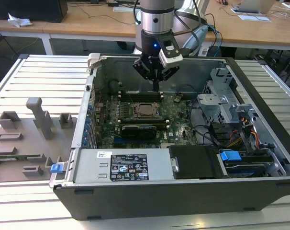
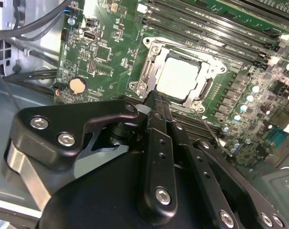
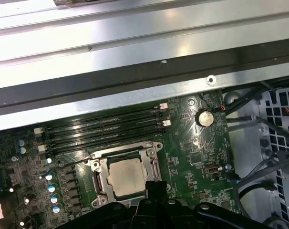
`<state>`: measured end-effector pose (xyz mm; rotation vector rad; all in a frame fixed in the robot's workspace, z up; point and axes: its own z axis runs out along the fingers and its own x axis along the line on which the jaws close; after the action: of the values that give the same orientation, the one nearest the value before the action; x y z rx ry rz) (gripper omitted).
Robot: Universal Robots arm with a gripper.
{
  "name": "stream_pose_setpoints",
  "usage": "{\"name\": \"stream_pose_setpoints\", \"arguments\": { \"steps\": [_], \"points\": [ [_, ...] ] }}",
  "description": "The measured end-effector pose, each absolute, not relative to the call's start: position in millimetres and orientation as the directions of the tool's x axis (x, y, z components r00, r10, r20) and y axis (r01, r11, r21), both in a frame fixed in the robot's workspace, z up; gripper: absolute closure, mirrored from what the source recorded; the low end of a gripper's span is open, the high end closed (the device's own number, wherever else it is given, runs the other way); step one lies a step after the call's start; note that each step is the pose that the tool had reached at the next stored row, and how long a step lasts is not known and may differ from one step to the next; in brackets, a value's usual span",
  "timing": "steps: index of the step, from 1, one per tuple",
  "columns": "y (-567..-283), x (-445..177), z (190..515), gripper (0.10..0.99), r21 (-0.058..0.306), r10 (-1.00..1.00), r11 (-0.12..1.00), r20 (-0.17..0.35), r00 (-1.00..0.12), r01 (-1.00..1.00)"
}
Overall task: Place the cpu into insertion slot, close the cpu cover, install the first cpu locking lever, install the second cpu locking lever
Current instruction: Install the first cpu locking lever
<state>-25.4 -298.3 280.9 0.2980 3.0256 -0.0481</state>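
1. The cpu (image 2: 180, 78) lies seated just beyond the tip of the gripper (image 2: 154, 98), whose fingers (image 2: 156, 143) are pressed together into one narrow point with nothing between them.
2. In the second wrist view that point hangs at one corner of the insertion slot (image 2: 205, 89), at or just above its metal rim (contact cannot be told).
3. The cpu cover (image 2: 151, 71) lies flat around the chip, its cut-out centre framing the pale silver-grey top; placing and covering look done.
4. A thin wire lever (image 2: 212, 133) juts out beside the insertion slot, apparently unlatched, so the step in hand is judged to be the locking levers.
5. Any move here calls for a steady, narrow push on the wire alone, clear of the chip and the memory slots (image 3: 104, 129) nearby.
6. The chip looks square, flat and level in its frame.
7. In the exterior view, the arm (image 1: 157, 19) reaches down into the open computer case (image 1: 183, 196), with the gripper over the green motherboard (image 1: 178, 120).
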Motion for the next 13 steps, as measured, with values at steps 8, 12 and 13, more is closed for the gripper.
{"name": "stream_pose_setpoints", "arguments": {
  "steps": [8,12,13],
  "points": [
    [-298.2,-25.4,280.9,0.98,-0.022,0.135,0.99,-0.103,-0.985,0.138],
    [-298.3,-25.4,280.9,0.98,-0.022,0.103,0.994,-0.103,-0.989,0.105],
    [-298.2,-25.4,280.9,0.98,-0.022,0.095,0.995,-0.103,-0.99,0.098]
  ]
}}
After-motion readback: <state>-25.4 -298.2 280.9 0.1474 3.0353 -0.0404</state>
